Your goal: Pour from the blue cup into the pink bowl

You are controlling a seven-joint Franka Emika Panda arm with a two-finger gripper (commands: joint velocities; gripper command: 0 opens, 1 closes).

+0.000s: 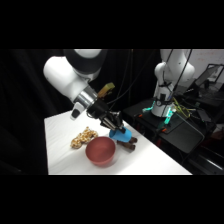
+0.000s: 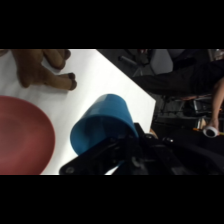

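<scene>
The blue cup [image 1: 121,134] hangs tilted on its side well above the table, to the right of the pink bowl [image 1: 101,151], and my gripper [image 1: 113,125] is shut on it. In the wrist view the blue cup [image 2: 104,129] fills the middle, its open mouth turned down-left toward the pink bowl [image 2: 22,135] at the left edge. The gripper's black linkage covers the cup's lower part. The bowl stands on the white table [image 1: 65,155], and it is empty.
A tan plush toy [image 1: 82,137] lies left of the bowl. A brown plush toy [image 1: 128,144] lies right of it, under the cup, and shows as brown plush toy [image 2: 42,70] in the wrist view. The table's right edge [image 2: 135,85] is close by, with dark equipment beyond.
</scene>
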